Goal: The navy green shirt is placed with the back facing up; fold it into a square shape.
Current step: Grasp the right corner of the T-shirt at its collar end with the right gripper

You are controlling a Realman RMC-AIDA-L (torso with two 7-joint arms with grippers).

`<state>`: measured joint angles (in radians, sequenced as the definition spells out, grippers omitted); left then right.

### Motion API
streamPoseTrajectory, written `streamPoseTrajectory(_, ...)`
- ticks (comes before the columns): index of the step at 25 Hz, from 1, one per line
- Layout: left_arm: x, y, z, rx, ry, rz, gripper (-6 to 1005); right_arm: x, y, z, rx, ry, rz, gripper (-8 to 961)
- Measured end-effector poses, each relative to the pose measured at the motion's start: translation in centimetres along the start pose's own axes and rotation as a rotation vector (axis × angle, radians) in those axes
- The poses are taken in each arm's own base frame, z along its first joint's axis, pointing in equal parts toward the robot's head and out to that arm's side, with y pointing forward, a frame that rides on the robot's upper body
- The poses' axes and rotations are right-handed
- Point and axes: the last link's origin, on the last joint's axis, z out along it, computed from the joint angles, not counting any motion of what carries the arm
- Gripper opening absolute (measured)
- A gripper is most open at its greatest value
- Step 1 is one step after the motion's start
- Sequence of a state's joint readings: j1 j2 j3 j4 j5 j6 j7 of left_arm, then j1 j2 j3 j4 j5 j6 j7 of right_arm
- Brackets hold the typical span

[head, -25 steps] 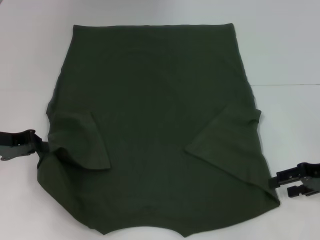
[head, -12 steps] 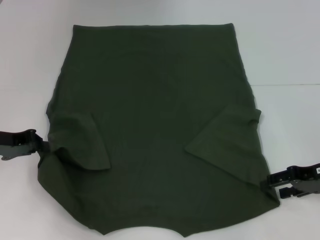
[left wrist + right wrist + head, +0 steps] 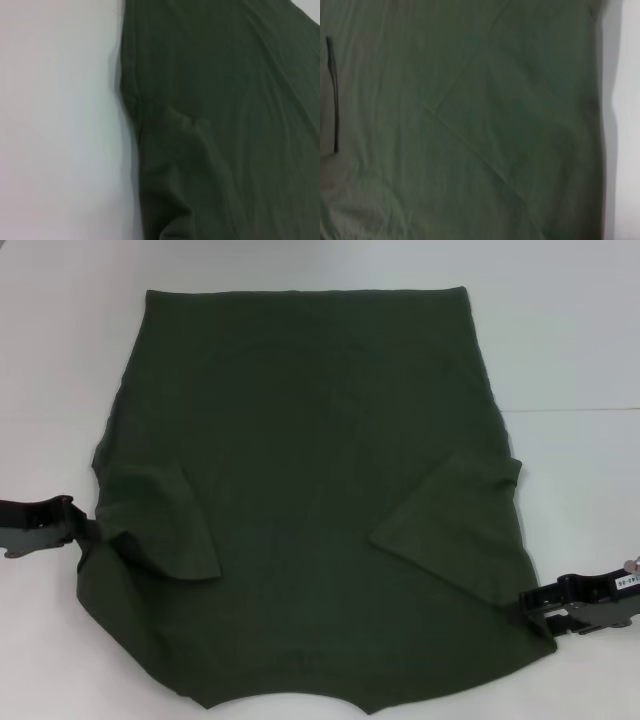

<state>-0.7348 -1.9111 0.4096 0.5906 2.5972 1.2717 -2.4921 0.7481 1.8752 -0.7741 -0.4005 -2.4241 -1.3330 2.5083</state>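
The navy green shirt [image 3: 310, 490] lies flat on the white table, both sleeves folded inward onto the body. It fills most of the left wrist view [image 3: 225, 120] and the right wrist view [image 3: 460, 120]. My left gripper [image 3: 82, 531] is at the shirt's left edge, by the folded left sleeve [image 3: 160, 525], its fingers closed together on the fabric edge. My right gripper [image 3: 528, 606] is at the shirt's right edge near the lower corner, below the folded right sleeve [image 3: 455, 520], with its fingers apart and touching the cloth edge.
The white table [image 3: 570, 340] surrounds the shirt on the left, right and far sides. The shirt's near edge reaches the bottom of the head view. A bare strip of table shows in each wrist view [image 3: 55, 125] [image 3: 625, 125].
My right gripper has slid left, from beside the shirt to its right edge. The left gripper and the shirt have hardly moved.
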Motion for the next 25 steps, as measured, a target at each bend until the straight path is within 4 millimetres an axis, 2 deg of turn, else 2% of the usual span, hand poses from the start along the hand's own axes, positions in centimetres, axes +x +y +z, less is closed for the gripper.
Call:
streamPoseTrajectory(10, 0.1, 0.0, -0.1, -0.002, 0.004, -0.001, 3, 0.0, 1.8, 1.6, -0.039, 0.018, -0.033, 778)
streamPoseTrajectory(25, 0.3, -0.1, -0.2, 0.002, 0.01, 0.0, 3, -0.4, 4.0, 1.9, -0.127, 0.024, -0.048, 778)
